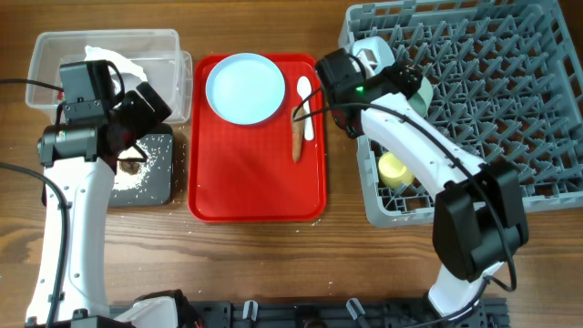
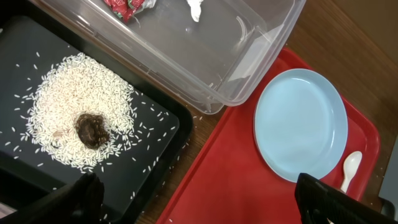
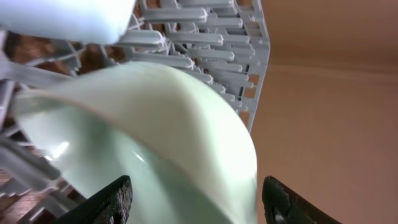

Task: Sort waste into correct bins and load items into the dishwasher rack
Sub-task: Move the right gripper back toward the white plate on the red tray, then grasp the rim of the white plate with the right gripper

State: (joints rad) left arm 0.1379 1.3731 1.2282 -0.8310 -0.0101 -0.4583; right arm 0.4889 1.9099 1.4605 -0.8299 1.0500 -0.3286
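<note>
Pale bowl (image 3: 155, 143) sits between wide-spread right jaws; left jaws gape empty over black tray (image 2: 158, 146).

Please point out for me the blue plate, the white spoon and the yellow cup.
blue plate (image 1: 245, 87): overhead view, centre of its face.
white spoon (image 1: 308, 117): overhead view, middle of its handle.
yellow cup (image 1: 393, 169): overhead view, its rounded side.

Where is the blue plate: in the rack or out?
Out. The plate lies flat on the red tray, beside the white spoon, and the rack stands apart to the side.
</note>
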